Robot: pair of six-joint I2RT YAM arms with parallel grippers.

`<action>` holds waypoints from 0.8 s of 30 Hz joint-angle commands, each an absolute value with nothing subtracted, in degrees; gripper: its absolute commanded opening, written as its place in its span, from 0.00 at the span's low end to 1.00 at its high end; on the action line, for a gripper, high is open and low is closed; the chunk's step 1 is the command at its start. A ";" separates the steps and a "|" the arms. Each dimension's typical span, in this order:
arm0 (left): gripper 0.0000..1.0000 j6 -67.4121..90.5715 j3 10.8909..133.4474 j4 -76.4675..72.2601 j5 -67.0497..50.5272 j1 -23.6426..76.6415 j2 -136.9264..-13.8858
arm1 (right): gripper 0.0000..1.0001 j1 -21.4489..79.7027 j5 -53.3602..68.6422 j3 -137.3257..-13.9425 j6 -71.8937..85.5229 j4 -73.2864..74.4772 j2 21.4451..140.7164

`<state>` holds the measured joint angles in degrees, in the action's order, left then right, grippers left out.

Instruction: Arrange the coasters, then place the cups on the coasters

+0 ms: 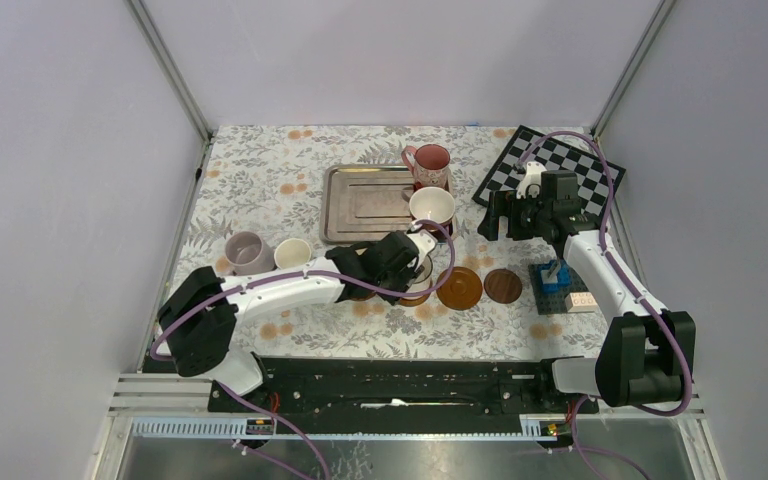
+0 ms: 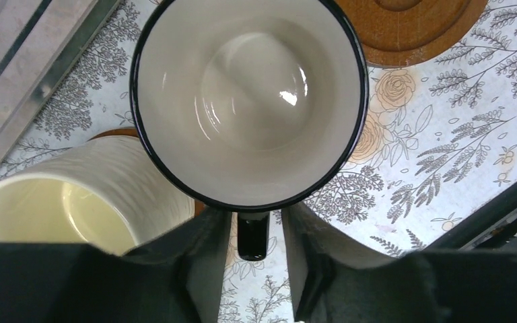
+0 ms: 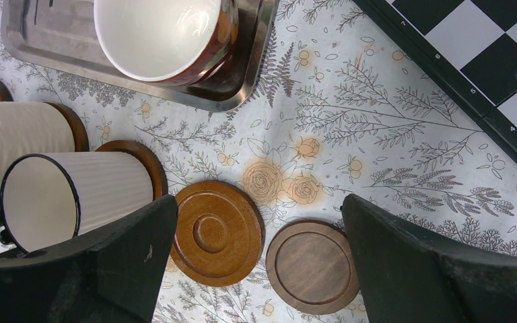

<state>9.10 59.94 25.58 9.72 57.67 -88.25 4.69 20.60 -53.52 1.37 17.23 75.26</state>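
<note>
Your left gripper (image 2: 257, 232) is loose right now: its fingers sit on either side of the handle (image 2: 252, 237) of the white cup (image 2: 249, 94), with a sliver of gap on both sides, so nothing's pinched. The cup stands upright on its coaster (image 3: 149, 165), right beside the cream cup (image 2: 60, 202), which has its own coaster.

So I'd say this step is the let-go. Open a bit wider before you move, then back straight out along the handle's line. If you swing sideways, a finger could hook the handle and spin the cup off centre, or bump the cream one.

Your right gripper (image 3: 257, 202) is spread wide and holds nothing. It hangs behind the two bare coasters (image 3: 217, 232) (image 3: 312, 266). The red cup (image 3: 168, 33) on the tray (image 3: 47, 40) looks like its closest grab.
</note>
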 commanded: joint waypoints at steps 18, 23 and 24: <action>0.99 -15.23 88.76 43.41 -34.55 36.63 -88.39 | 0.98 4.31 29.25 -55.55 -4.63 18.20 75.67; 0.99 -27.98 109.06 52.10 -39.67 26.32 -102.19 | 0.98 4.31 32.12 -55.68 -6.19 19.07 75.98; 0.99 -30.14 112.20 52.61 -39.85 25.13 -104.72 | 0.98 4.31 32.36 -55.53 -6.38 18.94 75.94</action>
<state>-17.47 102.45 45.56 -31.81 29.45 -96.42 4.49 28.80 -53.52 -4.08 18.31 75.72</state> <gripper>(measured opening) 0.989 0.988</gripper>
